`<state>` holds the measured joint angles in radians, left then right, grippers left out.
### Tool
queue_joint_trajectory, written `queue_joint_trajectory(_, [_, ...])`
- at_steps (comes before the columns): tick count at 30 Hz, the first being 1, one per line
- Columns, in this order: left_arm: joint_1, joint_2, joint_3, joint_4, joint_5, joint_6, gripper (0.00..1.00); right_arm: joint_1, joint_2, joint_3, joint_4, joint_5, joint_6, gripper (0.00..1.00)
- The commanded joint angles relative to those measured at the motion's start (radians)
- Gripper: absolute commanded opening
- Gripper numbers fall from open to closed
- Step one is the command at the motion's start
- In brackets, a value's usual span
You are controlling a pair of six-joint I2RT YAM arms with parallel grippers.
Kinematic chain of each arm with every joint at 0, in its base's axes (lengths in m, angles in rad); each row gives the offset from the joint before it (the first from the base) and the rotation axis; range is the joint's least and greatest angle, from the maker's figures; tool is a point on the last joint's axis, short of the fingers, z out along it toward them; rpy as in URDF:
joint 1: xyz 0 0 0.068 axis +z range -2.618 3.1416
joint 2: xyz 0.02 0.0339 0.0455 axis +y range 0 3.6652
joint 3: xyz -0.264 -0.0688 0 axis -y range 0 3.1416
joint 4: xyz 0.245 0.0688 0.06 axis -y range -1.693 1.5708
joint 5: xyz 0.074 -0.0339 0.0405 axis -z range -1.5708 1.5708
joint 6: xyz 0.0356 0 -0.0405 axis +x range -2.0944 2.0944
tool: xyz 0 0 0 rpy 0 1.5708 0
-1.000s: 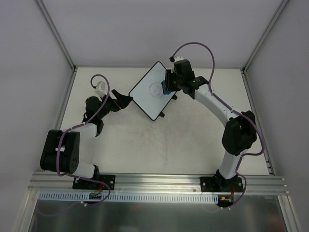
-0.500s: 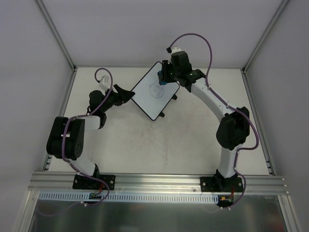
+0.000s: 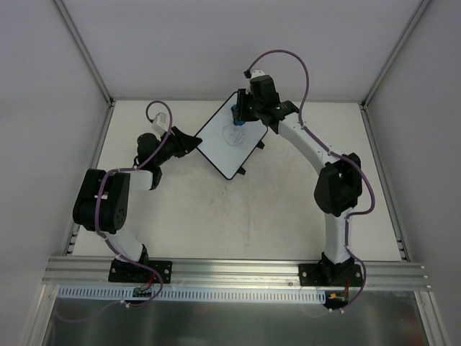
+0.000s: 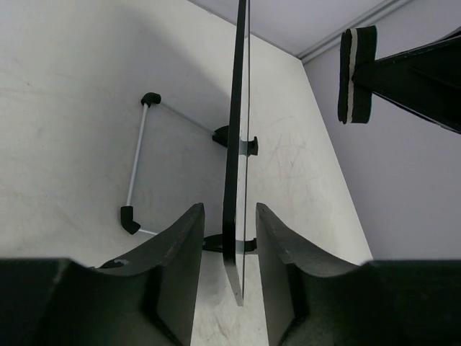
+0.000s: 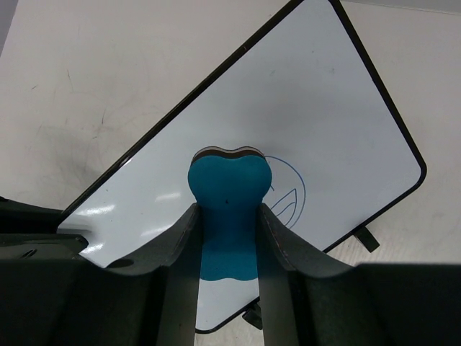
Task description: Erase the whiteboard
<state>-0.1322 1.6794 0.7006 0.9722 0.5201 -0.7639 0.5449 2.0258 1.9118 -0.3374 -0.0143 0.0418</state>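
The whiteboard [image 3: 229,144] stands propped at the back of the table, with a blue line drawing [image 3: 233,134] on its face. My right gripper [image 3: 238,117] is shut on a blue eraser [image 5: 229,189], which is held off the whiteboard [image 5: 302,101] beside the drawing [image 5: 287,196]. My left gripper [image 3: 194,142] is at the board's left corner. In the left wrist view the whiteboard [image 4: 234,166] shows edge-on between the left gripper [image 4: 229,210] jaws, with a thin gap on each side. The eraser [image 4: 354,75] shows there at the upper right.
Behind the board a wire stand [image 4: 137,167] with black feet rests on the table. Two small black tabs [image 3: 245,171] stick out from the board's lower right edge. Grey walls close the table in at the back and sides.
My left gripper has moved right onto the board's left corner and its jaws have narrowed around the edge. My right gripper has moved the eraser up and left over the board.
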Motion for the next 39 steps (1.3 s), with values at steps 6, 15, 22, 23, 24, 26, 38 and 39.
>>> queue_joint_trajectory(6, [-0.010,0.014,0.028,0.048,-0.012,0.020,0.20,-0.017,0.076,0.110,0.049,-0.061,0.073,0.00])
queue_joint_trajectory(15, [-0.010,0.009,0.025,0.046,-0.014,0.029,0.18,-0.045,0.158,0.188,0.063,-0.105,0.139,0.00])
queue_joint_trajectory(22, [-0.010,0.005,0.023,0.039,-0.009,0.032,0.00,-0.046,0.217,0.250,0.078,-0.116,0.156,0.00])
queue_joint_trajectory(23, [-0.010,0.005,0.025,0.036,-0.008,0.032,0.00,-0.048,0.226,0.253,0.083,-0.118,0.162,0.00])
queue_joint_trajectory(24, [-0.010,0.005,0.023,0.037,-0.006,0.031,0.00,-0.048,0.231,0.254,0.087,-0.124,0.165,0.00])
queue_joint_trajectory(26, [-0.010,0.003,0.023,0.036,0.001,0.029,0.00,-0.049,0.237,0.253,0.100,-0.131,0.174,0.00])
queue_joint_trajectory(38, [-0.010,0.017,0.019,0.045,0.008,0.023,0.00,-0.023,0.272,0.239,0.107,-0.122,0.153,0.00])
queue_joint_trajectory(39, [-0.010,0.019,0.019,0.046,0.011,0.023,0.00,-0.020,0.274,0.237,0.107,-0.121,0.153,0.00])
